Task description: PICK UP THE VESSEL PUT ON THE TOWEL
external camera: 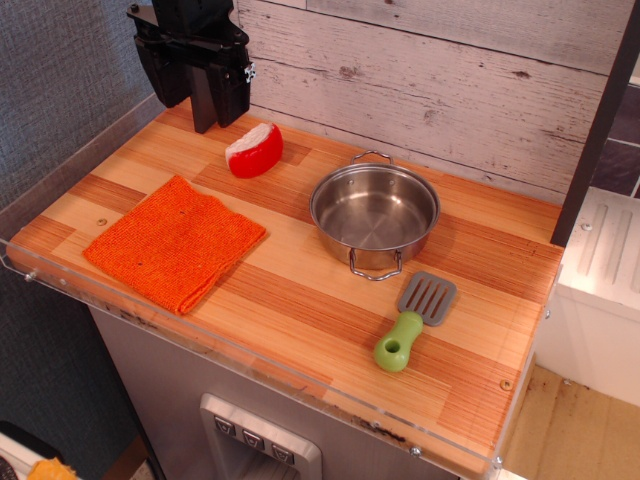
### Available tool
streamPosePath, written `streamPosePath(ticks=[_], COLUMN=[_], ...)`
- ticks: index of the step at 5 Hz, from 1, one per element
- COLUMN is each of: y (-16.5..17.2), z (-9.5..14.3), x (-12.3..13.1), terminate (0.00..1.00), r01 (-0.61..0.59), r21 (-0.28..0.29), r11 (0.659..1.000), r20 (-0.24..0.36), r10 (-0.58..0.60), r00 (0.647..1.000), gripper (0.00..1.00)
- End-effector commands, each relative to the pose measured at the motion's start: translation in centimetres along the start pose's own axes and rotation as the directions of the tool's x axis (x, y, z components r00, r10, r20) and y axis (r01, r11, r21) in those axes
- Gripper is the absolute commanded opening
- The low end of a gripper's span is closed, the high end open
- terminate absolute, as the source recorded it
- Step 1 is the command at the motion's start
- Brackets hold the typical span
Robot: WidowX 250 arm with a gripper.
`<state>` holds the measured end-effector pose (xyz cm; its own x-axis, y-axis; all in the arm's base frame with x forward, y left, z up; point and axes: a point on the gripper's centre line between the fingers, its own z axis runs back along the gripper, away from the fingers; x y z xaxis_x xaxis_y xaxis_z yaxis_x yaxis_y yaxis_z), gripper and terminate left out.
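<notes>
Vessel (374, 213): shiny round stainless-steel pot, shallow and empty, standing upright on the wooden counter (300, 300) right of centre, near the back wall.
Handles: two wire loops on opposite sides of the rim, one toward the wall, one toward the front edge of the counter; both stand clear of the pot wall.
Towel (174, 241): bright orange knitted cloth, folded flat at the left of the counter, well apart from the vessel, with bare wood between them.
Gripper (205, 95): black, hanging over the back-left corner of the counter, well apart from the vessel; fingers point down and stand wide apart.
Bystanders: red-and-white wedge (255, 150) just below the gripper; green-handled spatula (415, 320) just in front of the vessel, near its front loop but not touching.
Handling, judged: rigid, thin-walled and probably light; the polished steel is likely slippery and will not yield to the pads.
Hold, judged: pinch the rim wall, one finger inside and one outside, at a side away from the spatula; the wire loops are narrow and may let the pot swing.
Landing, judged: soft cloth, slightly wider than the pot, so centring matters.
</notes>
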<state>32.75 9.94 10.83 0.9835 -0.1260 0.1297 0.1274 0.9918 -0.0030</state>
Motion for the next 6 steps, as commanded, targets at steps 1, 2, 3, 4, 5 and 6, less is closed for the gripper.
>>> streamPosePath(ticks=[1, 2, 3, 4, 5, 6], y=[0.0, -1.8, -3.7, -6.1, -8.1, -9.1], z=[0.0, -0.8, -1.7, -3.4, -5.6, -7.3], x=[0.0, -0.1, 0.0, 0.0, 0.4, 0.9], terminate=[0.0, 0.0, 0.0, 0.0, 0.0, 0.0], r01=[0.0, -0.04, -0.046, -0.028, 0.002, 0.014], r21=[0.0, -0.02, -0.032, -0.04, -0.031, -0.016], r11=[1.0, 0.999, 0.998, 0.999, 1.0, 1.0], r20=[0.0, -0.01, -0.02, -0.039, -0.086, -0.117], r10=[0.0, 0.04, 0.045, 0.027, -0.004, -0.016], r00=[1.0, 0.999, 0.999, 0.999, 0.996, 0.993], gripper=[1.0, 1.0, 1.0, 1.0, 1.0, 1.0])
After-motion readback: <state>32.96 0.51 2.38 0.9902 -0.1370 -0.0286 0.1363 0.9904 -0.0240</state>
